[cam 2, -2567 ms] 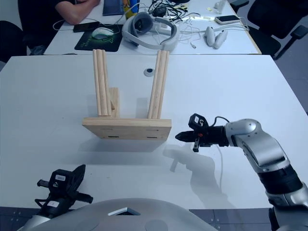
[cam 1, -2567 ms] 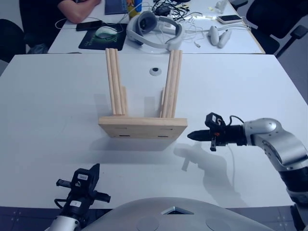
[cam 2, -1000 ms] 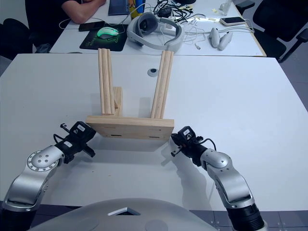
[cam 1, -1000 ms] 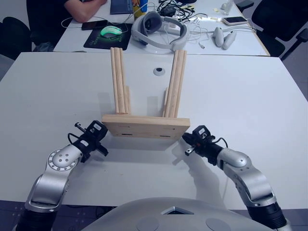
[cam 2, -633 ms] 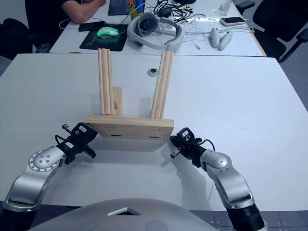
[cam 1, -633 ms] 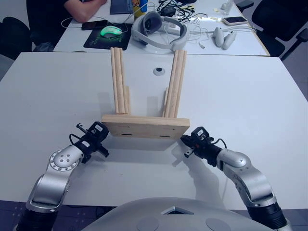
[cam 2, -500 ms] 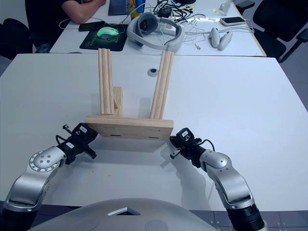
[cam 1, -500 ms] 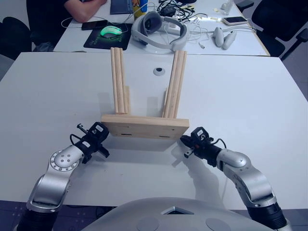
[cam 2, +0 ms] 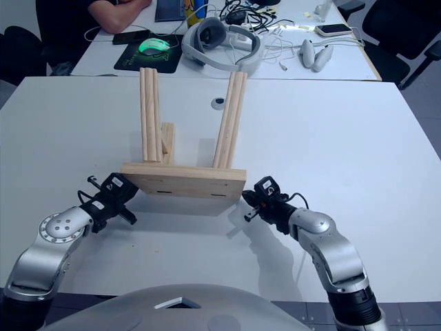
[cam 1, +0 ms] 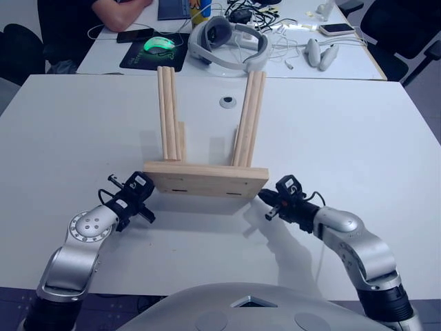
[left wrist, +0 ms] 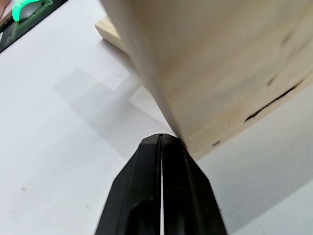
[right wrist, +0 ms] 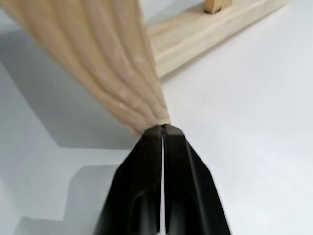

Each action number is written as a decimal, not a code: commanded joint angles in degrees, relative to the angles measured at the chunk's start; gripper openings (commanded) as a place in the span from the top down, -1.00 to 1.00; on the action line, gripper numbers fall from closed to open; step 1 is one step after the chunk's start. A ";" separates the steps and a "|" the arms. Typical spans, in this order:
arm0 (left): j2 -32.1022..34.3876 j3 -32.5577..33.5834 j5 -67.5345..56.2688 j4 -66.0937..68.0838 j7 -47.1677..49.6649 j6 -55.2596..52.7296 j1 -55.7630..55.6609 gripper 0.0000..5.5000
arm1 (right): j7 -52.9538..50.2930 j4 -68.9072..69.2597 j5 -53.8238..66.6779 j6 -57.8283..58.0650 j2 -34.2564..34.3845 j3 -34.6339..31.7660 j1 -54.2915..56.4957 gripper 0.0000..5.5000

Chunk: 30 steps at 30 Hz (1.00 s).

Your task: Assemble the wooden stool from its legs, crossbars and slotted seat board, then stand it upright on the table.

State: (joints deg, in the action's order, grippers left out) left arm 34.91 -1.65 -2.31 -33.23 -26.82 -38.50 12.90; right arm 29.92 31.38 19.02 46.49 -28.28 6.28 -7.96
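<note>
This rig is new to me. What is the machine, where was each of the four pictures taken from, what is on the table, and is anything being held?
It is a humanoid robot with two arms, each ending in a two-fingered gripper. Two pictures come from its head cameras, looking down over the arms. The other two come from wrist cameras, looking along the black fingers. On the white table is an assembled wooden stool: its seat board is on the robot's side and its legs on the far side. The left gripper and right gripper sit at the board's two ends, fingers shut, with nothing between them.
</note>
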 commanded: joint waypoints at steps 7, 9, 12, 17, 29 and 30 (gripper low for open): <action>0.81 0.90 -1.46 -1.96 -1.46 -2.35 -2.51 0.99 | 0.86 1.21 1.15 2.61 -1.80 1.55 1.08 1.00; 1.23 0.45 -0.87 -1.29 -1.46 -1.94 -1.37 0.99 | 0.04 0.26 -0.61 1.44 -2.49 2.60 0.10 1.00; 1.87 -0.39 0.23 -0.21 -1.29 -1.23 -0.28 0.99 | -1.31 -1.15 -2.76 -0.01 -2.49 3.61 -0.60 1.00; 2.55 -1.00 1.48 1.21 -1.17 -0.03 1.11 0.99 | -2.75 -1.67 -3.58 -0.70 -1.19 3.52 -0.63 1.00; 1.27 -2.07 0.79 0.37 -1.03 -0.35 -0.52 0.99 | -1.77 -0.05 -1.72 0.72 -0.21 4.90 -0.16 1.00; 1.28 -2.13 0.72 0.25 -1.09 -0.36 -0.46 0.99 | -1.78 0.05 -1.66 0.75 -0.14 4.88 -0.16 1.00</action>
State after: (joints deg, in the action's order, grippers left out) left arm 36.39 -3.19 -1.55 -31.91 -27.57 -38.59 13.08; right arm 27.75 30.07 16.56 46.83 -28.71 10.51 -8.61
